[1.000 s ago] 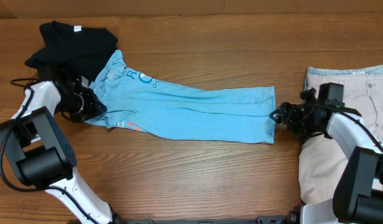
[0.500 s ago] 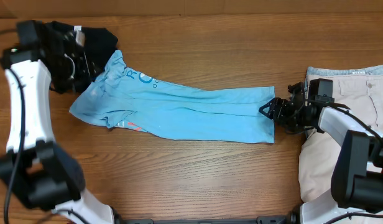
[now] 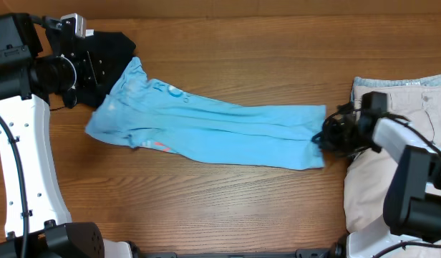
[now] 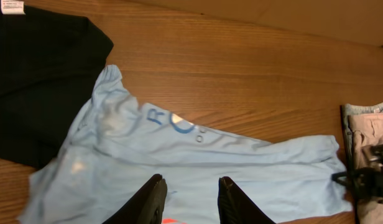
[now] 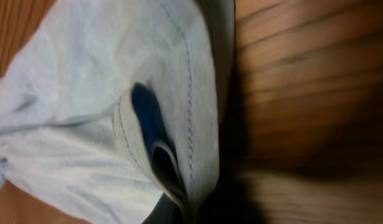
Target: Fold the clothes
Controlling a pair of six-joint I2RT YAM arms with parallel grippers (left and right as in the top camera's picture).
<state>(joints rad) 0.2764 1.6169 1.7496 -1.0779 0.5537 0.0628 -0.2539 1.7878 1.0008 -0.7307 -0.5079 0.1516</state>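
At middle right, your right claw (image 3: 325, 136) is clamped on the right end of the light blue T-shirt (image 3: 206, 132), which lies bunched narrow across the centre of the surface (image 3: 242, 208). Beige shorts (image 3: 414, 100) sit at the right edge. Toward the upper left, your left claw (image 4: 191, 183) hangs above the shirt's other end, fingers parted, holding nothing, beside the black garment (image 3: 117, 46). You seem to be at the spreading step: next, shift the shirt with the right claw while the left claw stays put.
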